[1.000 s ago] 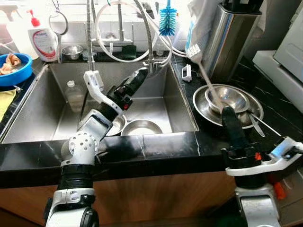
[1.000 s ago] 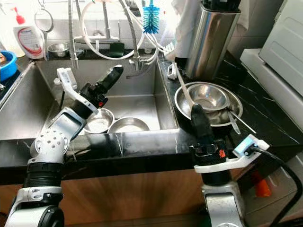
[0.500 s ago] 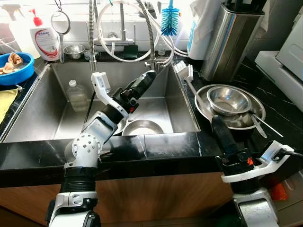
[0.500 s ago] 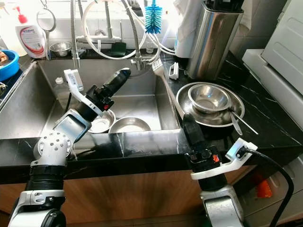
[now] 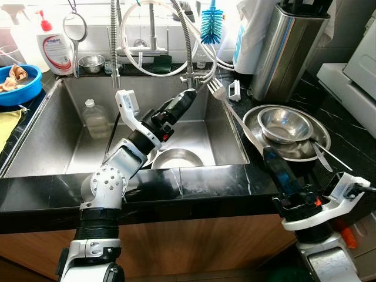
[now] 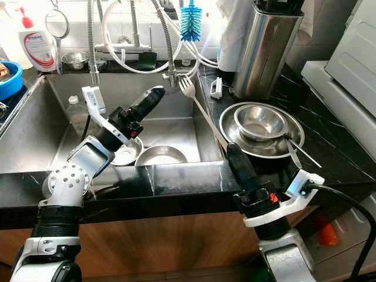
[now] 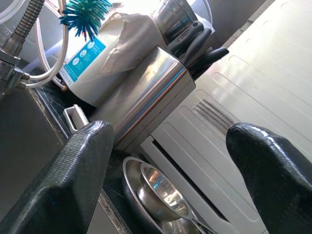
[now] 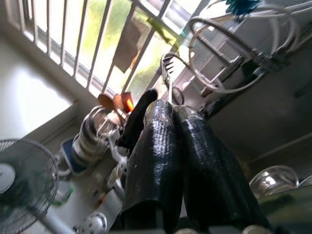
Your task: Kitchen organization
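Observation:
My right gripper [image 5: 271, 155] is shut on the handle of a metal fork [image 5: 226, 106], just in front of the counter's front edge. The fork slants up and away, its tines over the sink's right rim. In the right wrist view the two fingers [image 8: 156, 146] press together, the tines [image 8: 168, 63] beyond them. My left gripper [image 5: 185, 98] hovers over the steel sink [image 5: 223, 141], open and holding nothing. Below it lie a steel bowl [image 5: 177, 158] and a smaller bowl [image 5: 145, 156]. Stacked steel bowls [image 5: 285, 123] sit on the black counter at right.
A clear bottle [image 5: 94, 117] lies in the sink's left part. Faucet hoses [image 5: 188, 47] and a blue brush [image 5: 210, 28] hang at the back. A steel knife holder [image 5: 285, 50] stands behind the bowls. A spoon [image 5: 320, 155], soap bottle [image 5: 56, 50] and blue bowl [image 5: 17, 85] are nearby.
My right gripper drew back and down from the counter bowls with the fork, whose tines swung left over the sink rim. My left gripper shifted slightly right.

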{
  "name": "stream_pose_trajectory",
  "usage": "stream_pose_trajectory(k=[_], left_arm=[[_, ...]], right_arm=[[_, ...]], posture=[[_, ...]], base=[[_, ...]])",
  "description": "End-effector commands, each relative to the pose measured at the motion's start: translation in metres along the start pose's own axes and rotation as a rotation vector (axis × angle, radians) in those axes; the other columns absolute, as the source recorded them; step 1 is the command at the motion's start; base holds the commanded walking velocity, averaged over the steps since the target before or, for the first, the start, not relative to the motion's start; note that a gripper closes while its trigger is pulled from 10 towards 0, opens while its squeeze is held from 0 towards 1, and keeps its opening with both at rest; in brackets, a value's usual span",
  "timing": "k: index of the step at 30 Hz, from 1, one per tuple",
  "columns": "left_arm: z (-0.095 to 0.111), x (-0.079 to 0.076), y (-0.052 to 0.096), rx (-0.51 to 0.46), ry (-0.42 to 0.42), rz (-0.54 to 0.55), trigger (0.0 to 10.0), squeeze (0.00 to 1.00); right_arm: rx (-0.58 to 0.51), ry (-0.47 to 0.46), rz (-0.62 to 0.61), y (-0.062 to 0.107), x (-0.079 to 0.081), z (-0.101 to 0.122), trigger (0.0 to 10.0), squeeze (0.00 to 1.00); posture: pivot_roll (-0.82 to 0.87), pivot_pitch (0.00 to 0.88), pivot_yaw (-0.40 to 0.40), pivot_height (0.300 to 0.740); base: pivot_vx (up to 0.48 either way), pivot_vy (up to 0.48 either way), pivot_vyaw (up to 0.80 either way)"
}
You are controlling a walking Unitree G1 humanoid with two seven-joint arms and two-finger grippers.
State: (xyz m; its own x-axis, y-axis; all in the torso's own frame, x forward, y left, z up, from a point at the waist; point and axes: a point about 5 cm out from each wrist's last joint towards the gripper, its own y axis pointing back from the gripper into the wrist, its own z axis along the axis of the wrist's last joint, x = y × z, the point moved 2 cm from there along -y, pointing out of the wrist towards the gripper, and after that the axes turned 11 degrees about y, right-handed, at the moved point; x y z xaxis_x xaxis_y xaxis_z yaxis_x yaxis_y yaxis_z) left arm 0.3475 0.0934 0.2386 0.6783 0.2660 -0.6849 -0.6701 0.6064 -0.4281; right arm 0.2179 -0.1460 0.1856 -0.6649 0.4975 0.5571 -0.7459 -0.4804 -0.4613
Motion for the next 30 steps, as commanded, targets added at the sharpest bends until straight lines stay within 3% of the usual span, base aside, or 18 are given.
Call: stream_pose_trajectory(k=[1, 9, 16, 22, 30], left_arm=[[-0.003, -0.004, 0.001, 0.031, -0.014, -0.018, 10.0, 0.0], [-0.003, -0.008, 0.0, 0.035, -0.013, -0.041, 10.0, 0.0], [-0.004, -0.011, 0.0, 0.044, -0.006, -0.069, 10.0, 0.0], [-0.013, -0.014, 0.001, 0.096, -0.032, -0.083, 10.0, 0.0], [-0.019, -0.017, 0.003, 0.136, -0.038, -0.104, 10.0, 0.0]], right_arm=[[0.02, -0.023, 0.029, -0.002, 0.001, -0.001, 10.0, 0.0], [0.029, -0.054, 0.041, -0.006, -0.003, -0.004, 10.0, 0.0], [-0.028, -0.023, -0.074, -0.007, -0.021, 0.002, 10.0, 0.0], [0.054, -0.062, 0.011, -0.012, -0.009, -0.013, 10.0, 0.0], [0.077, -0.081, 0.071, -0.013, -0.001, -0.017, 10.0, 0.0]], posture=[[0.01, 0.042, -0.035, 0.74], [0.02, 0.045, -0.038, 0.74], [0.01, 0.045, -0.034, 0.74], [0.02, 0.043, -0.038, 0.74], [0.02, 0.042, -0.04, 0.74]], base=[[0.0, 0.0, 0.0], [0.0, 0.0, 0.0], [0.0, 0.0, 0.0], [0.0, 0.0, 0.0], [0.0, 0.0, 0.0]])
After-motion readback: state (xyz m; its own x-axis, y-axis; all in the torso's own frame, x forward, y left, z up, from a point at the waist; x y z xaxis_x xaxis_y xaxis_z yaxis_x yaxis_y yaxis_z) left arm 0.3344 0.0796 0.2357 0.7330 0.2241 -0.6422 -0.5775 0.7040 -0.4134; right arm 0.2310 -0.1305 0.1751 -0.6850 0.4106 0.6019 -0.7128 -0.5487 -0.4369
